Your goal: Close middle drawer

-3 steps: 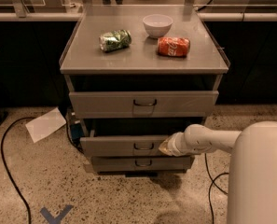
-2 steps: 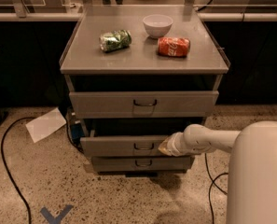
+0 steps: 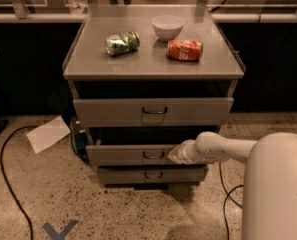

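Observation:
The middle drawer [image 3: 123, 154] of the grey cabinet is pulled out a little, its low front panel carrying a small dark loop handle [image 3: 153, 155]. My gripper [image 3: 174, 155] is at the end of the white arm, right against the drawer's front panel just right of the handle. The taller top drawer [image 3: 153, 111] above is pulled out a bit too. The lowest drawer [image 3: 152, 175] sits under it.
On the cabinet top [image 3: 153, 64] lie a green crushed can [image 3: 122, 43], a white bowl [image 3: 168, 27] and a red can [image 3: 185, 50]. A white sheet [image 3: 48, 133] and a black cable [image 3: 8, 184] lie on the floor at left. My white base [image 3: 275, 189] fills the lower right.

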`<state>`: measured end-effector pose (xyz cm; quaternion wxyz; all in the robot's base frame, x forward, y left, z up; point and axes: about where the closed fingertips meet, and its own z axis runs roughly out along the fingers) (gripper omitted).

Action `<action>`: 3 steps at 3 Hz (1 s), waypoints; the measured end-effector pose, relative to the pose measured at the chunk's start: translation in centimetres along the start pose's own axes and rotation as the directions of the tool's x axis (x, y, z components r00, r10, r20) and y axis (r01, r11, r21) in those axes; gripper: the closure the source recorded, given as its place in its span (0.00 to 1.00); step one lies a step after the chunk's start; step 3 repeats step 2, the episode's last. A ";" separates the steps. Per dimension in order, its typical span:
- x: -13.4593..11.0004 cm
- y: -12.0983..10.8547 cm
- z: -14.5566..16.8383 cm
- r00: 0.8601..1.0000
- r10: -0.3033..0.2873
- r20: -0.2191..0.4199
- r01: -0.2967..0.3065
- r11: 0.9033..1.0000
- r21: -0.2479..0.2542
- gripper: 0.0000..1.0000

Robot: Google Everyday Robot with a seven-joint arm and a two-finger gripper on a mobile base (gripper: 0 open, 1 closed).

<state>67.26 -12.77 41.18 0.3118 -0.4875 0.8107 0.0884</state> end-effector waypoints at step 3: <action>-0.1 -3.0 1.7 1.000 0.019 0.006 -0.019 0.999 0.030 1.00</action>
